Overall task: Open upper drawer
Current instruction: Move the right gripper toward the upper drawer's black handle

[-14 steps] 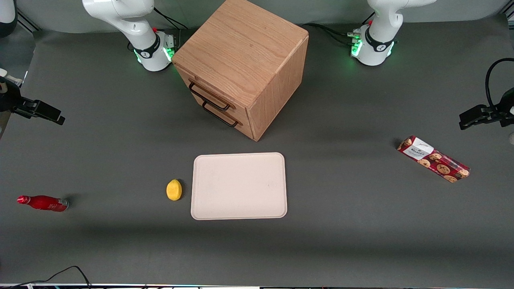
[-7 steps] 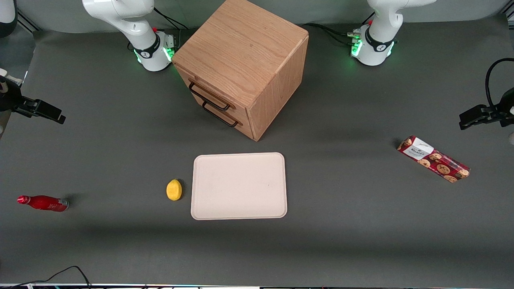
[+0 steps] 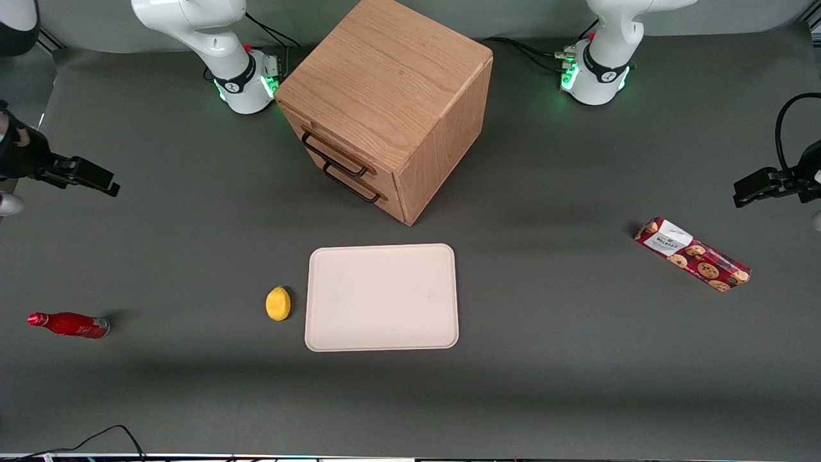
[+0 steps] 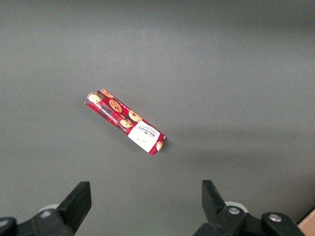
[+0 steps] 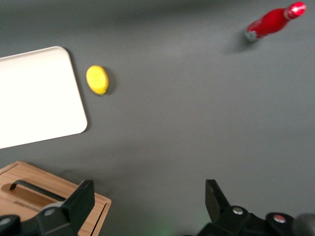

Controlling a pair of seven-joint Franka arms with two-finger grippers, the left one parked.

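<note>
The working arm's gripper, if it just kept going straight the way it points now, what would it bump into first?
Most likely bare table. The gripper is open and points down at empty mat, between the oak cabinet and the red bottle. Nothing lies in that line, though depth is hard to judge.

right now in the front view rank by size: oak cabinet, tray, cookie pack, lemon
1. oak cabinet
2. tray
3. cookie pack
4. lemon

The gripper hangs open above the table, toward the working arm's end, well clear of the upper drawer.
</note>
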